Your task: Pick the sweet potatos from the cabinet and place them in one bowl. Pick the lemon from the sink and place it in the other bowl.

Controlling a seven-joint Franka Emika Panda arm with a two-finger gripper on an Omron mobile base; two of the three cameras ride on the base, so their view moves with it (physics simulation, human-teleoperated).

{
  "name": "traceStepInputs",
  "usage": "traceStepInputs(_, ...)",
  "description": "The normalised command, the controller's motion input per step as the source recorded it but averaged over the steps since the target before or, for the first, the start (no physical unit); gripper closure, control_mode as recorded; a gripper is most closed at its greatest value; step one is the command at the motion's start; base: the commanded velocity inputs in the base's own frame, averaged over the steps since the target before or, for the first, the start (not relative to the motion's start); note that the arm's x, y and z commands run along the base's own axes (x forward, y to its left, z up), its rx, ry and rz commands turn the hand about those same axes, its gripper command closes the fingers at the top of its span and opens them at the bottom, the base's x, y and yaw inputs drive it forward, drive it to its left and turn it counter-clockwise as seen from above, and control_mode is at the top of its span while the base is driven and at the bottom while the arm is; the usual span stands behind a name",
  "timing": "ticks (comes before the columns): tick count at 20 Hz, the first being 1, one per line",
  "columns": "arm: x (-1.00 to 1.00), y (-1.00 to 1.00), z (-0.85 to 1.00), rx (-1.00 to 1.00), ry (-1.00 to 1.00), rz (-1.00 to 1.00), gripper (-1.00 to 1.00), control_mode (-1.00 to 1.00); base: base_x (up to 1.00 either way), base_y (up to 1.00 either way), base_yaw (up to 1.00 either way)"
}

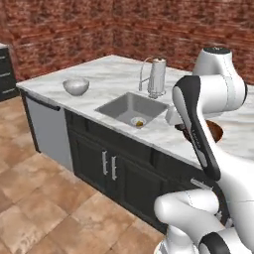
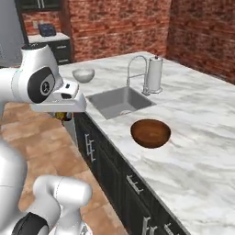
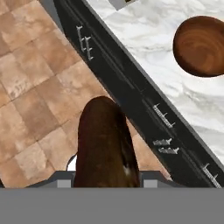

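A reddish-brown sweet potato (image 3: 106, 144) is clamped in my shut gripper (image 2: 65, 116) and hangs over the tiled floor just in front of the counter edge. The dark wooden bowl (image 2: 150, 133) stands on the marble counter to the right of the sink (image 2: 120, 101), off to the gripper's right; in the hand view that bowl (image 3: 201, 46) lies at the upper right. The lemon (image 1: 139, 121) rests by the drain in the sink (image 1: 130, 106). At the counter's far left end sits the pale grey bowl (image 1: 76, 86). The cabinet is under the counter.
An arched chrome faucet (image 2: 135, 64) and a paper towel roll on a stand stand behind the sink. Dark lower cabinet doors (image 1: 109, 166) with silver handles run under the counter. Brown tiled floor (image 1: 44, 208) lies in front.
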Motion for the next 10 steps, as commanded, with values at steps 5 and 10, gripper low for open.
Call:
traceStepInputs(5,0.00,0.00,0.00,0.00,0.00,0.00,1.00,1.00,0.07,0.20,-0.91)
traceStepInputs(10,0.00,0.00,0.00,0.00,0.00,0.00,1.00,1.00,0.33,0.23,-0.82)
